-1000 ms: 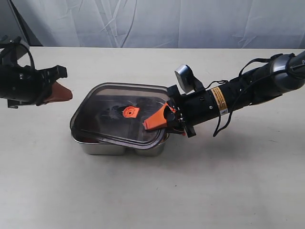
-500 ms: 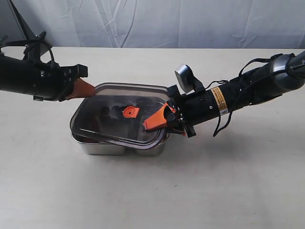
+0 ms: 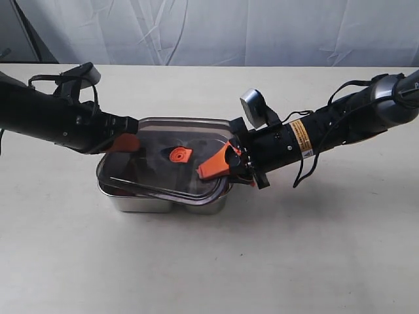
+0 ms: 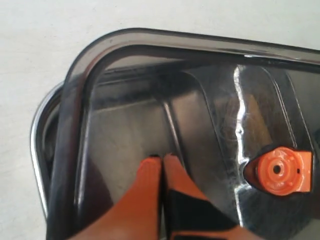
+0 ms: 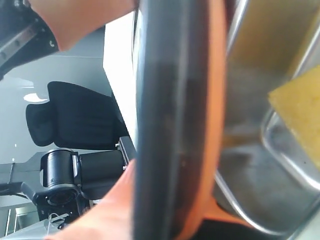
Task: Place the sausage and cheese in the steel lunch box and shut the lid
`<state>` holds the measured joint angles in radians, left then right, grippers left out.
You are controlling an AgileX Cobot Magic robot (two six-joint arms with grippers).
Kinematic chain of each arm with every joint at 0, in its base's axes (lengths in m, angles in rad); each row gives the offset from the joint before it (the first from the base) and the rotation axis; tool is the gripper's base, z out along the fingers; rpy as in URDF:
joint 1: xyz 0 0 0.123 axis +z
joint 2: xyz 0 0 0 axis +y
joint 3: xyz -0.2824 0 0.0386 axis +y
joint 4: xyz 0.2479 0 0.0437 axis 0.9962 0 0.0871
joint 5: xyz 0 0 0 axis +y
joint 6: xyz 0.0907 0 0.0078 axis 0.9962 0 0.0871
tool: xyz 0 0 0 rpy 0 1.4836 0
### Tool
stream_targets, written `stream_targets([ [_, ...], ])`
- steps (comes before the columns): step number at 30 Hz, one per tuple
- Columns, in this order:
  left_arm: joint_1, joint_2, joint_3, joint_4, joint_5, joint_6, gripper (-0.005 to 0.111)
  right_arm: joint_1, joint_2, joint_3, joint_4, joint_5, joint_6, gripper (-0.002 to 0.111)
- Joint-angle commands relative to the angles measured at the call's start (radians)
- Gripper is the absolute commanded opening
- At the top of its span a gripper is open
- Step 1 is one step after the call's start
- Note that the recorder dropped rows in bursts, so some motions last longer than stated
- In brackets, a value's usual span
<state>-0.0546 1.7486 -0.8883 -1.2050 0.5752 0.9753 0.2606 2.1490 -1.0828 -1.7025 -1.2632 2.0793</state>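
Note:
The steel lunch box (image 3: 152,201) stands mid-table with the dark lid (image 3: 160,171) lying askew on it, orange valve tab (image 3: 179,154) at its centre. My right gripper (image 3: 219,163) is shut on the lid's right edge; in the right wrist view the dark lid rim (image 5: 170,75) runs between the orange fingers of that gripper (image 5: 172,165). The yellow cheese (image 5: 300,110) lies inside the box (image 5: 260,200). My left gripper (image 3: 128,142) is shut, its tips (image 4: 161,161) over the left part of the lid (image 4: 125,44), beside the tab (image 4: 280,170). The sausage is hidden.
The box's steel rim (image 4: 37,145) sticks out past the lid's corner. A pale tabletop (image 3: 314,248) surrounds the box, and a white cloth backdrop (image 3: 262,29) hangs behind it. The right arm's cable (image 3: 306,171) loops down near the table.
My left arm has swung in from the table's left edge and now has its shut tips over the lid's left part. The right gripper and lid have stayed put.

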Motion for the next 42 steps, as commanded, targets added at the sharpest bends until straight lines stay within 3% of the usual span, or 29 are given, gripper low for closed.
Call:
stream_targets([
  [1, -0.008, 0.028, 0.001, 0.032, -0.015, -0.014, 0.000, -0.004, 0.004, -0.001, -0.042, 0.042, 0.038, 0.029],
  [4, -0.008, 0.031, 0.001, 0.031, -0.017, -0.014, 0.000, -0.004, 0.004, -0.001, -0.042, 0.042, 0.038, 0.053],
  [7, -0.008, 0.031, 0.001, 0.031, -0.021, -0.014, 0.000, -0.011, 0.004, -0.013, -0.042, 0.042, 0.038, 0.063],
  [18, -0.008, 0.031, 0.001, 0.037, -0.037, -0.014, 0.000, -0.031, -0.081, -0.030, -0.042, 0.042, 0.038, 0.064],
  [26, -0.008, 0.031, 0.001, 0.037, -0.043, -0.014, 0.000, -0.132, -0.117, -0.006, -0.042, 0.042, 0.038, 0.064],
  [42, -0.008, -0.033, -0.017, -0.023, 0.009, -0.004, 0.000, -0.130, -0.117, 0.002, -0.042, 0.042, 0.038, 0.064],
])
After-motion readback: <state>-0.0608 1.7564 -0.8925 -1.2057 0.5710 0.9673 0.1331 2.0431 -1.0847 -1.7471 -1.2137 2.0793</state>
